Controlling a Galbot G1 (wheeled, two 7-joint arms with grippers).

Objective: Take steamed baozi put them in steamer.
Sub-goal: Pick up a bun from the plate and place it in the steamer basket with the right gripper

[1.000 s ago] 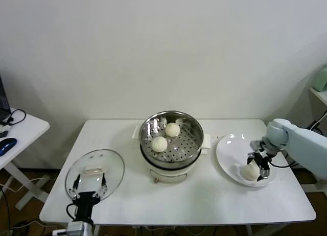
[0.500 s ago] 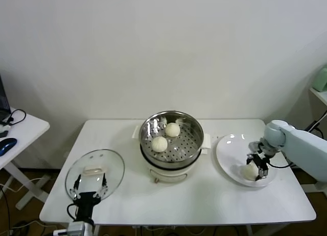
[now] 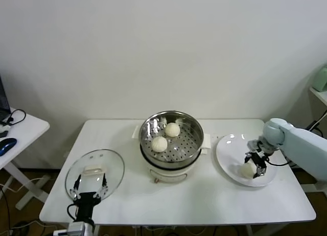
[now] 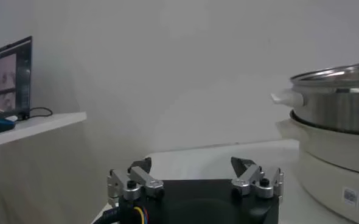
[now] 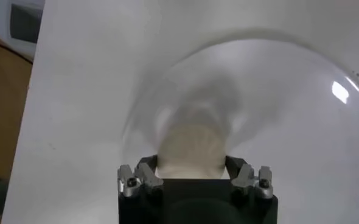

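On the flat white plate (image 3: pixel 231 153) at my right, I have the right gripper (image 3: pixel 254 167) with its jaws clamped on either side of a small round cream-white dough bun (image 5: pixel 191 151); the wrist camera shows the bun filling the gap between the two fingers (image 5: pixel 144 176), over the plate's glossy surface; I cannot tell whether it touches the plate; the plate sits on the white table (image 3: pixel 204 200), just beside the round shiny stainless-steel steamer (image 3: pixel 171 124) on its white base; two more buns (image 3: pixel 159 144) lie on the steamer's perforated floor, apart from each other; near the table's front left edge I see the left gripper (image 4: pixel 195 176) parked low with its jaws spread apart and nothing between them, by the round glass lid (image 3: pixel 95 173) lying flat there.
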